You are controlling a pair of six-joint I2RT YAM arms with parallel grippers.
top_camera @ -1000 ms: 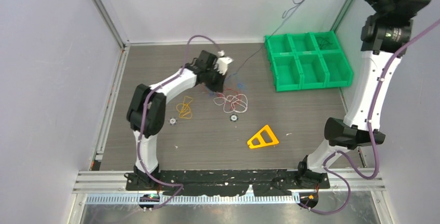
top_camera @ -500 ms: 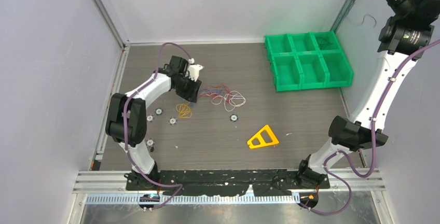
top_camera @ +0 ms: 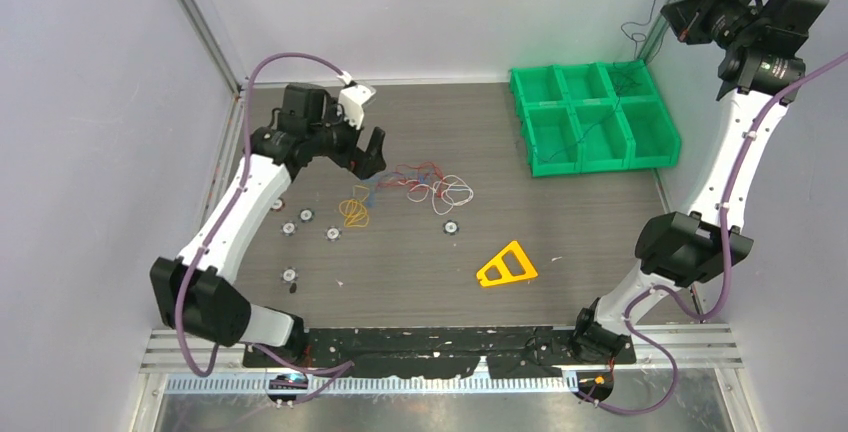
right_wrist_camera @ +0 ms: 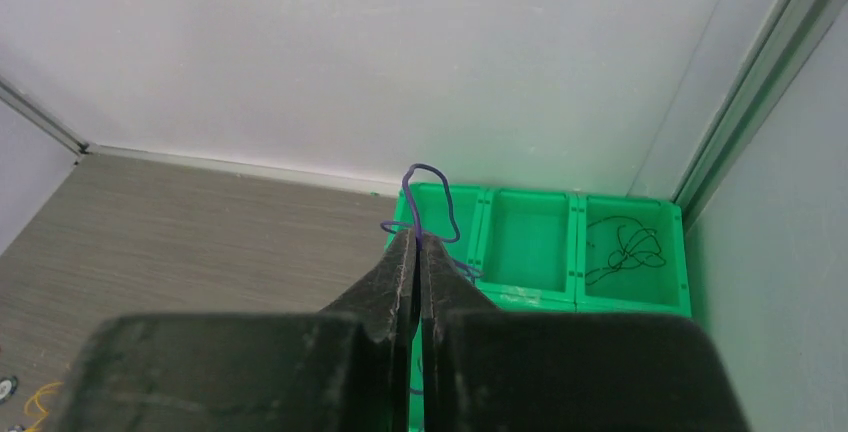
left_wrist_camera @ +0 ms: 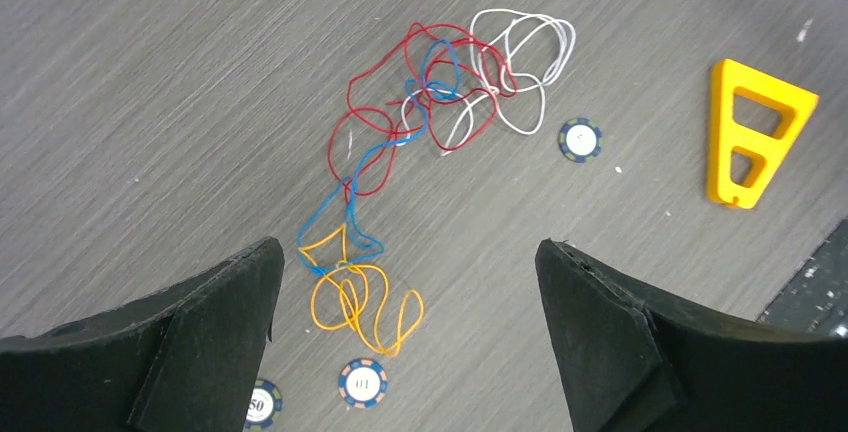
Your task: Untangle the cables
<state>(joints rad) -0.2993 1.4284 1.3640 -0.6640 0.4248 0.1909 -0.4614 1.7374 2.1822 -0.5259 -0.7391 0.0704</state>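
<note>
Right gripper point(right_wrist_camera: 417, 242) pinches a dark wire point(right_wrist_camera: 426, 165) above the green tray point(top_camera: 600, 164).
Left gripper point(left_wrist_camera: 408, 248) gapes over tangled cables point(left_wrist_camera: 440, 82), left of it.

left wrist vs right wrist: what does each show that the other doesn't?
Left wrist only: red cable, blue cable and white cable tangled together, poker chips, a yellow triangular piece, the left gripper open above them. Right wrist only: the green bin with a black cable in one compartment, the right gripper shut on a thin dark cable. Both: the grey table; the yellow-orange cable too, barely, at the right wrist view's lower-left corner.
</note>
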